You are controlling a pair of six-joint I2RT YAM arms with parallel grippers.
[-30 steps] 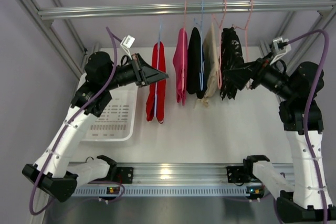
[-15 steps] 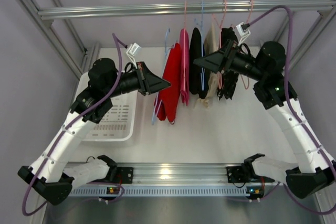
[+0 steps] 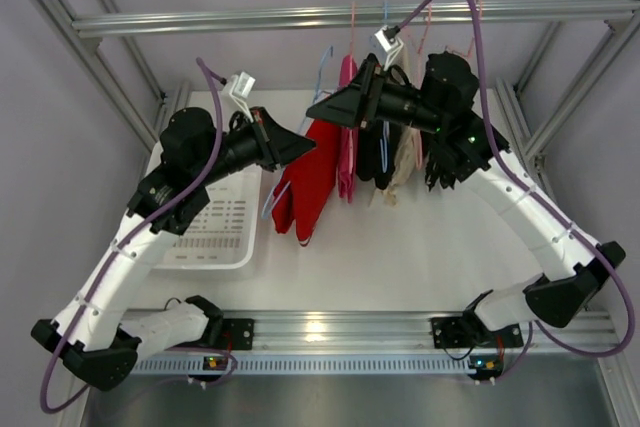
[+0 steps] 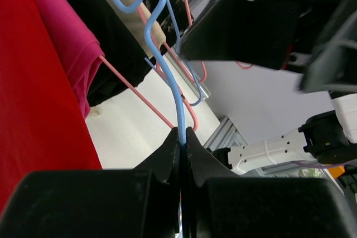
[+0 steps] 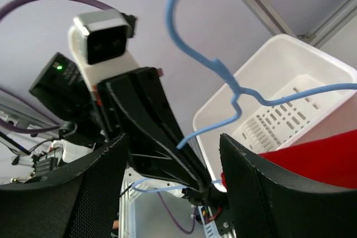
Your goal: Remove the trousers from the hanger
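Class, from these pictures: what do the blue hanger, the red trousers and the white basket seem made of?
The hanger: probably coated wire, thin, bent, smooth blue. The trousers: soft cloth, matt red, hanging in folds. The basket: likely moulded plastic, white, slotted floor, slight sheen.

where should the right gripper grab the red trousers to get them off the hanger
Probably the hanging lower half of the trousers, coming from the right: they drape over the hanger, whose wire the left gripper pinches from the left, leaving that side free.
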